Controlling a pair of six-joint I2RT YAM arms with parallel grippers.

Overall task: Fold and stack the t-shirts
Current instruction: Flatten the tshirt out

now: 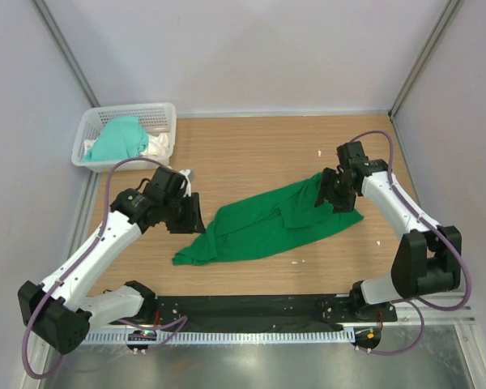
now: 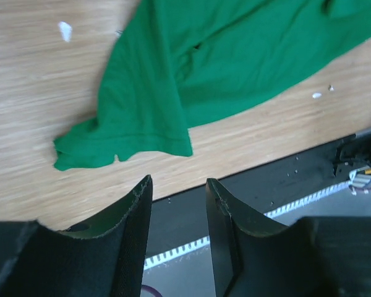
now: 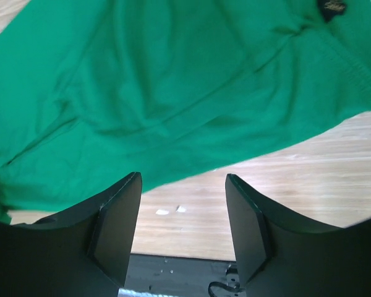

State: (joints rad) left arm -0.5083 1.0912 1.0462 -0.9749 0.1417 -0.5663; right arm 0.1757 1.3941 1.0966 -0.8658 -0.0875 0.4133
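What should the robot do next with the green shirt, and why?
Probably lower the left arm and right arm to pinch the ends of the green t-shirt and pull it flat: it lies rumpled on the table, and both jaws stand open and empty near it.

Same build on left arm (image 1: 97, 251) and right arm (image 1: 393, 203): white link shells, black joint housings, black wrist blocks. One purple cable (image 1: 107, 182) looped along each. The left pincer (image 2: 179, 185) and right pincer (image 3: 183, 179) have matte black moulded fingers (image 2: 130, 235), flat inner faces, curved backs and blunt tips.
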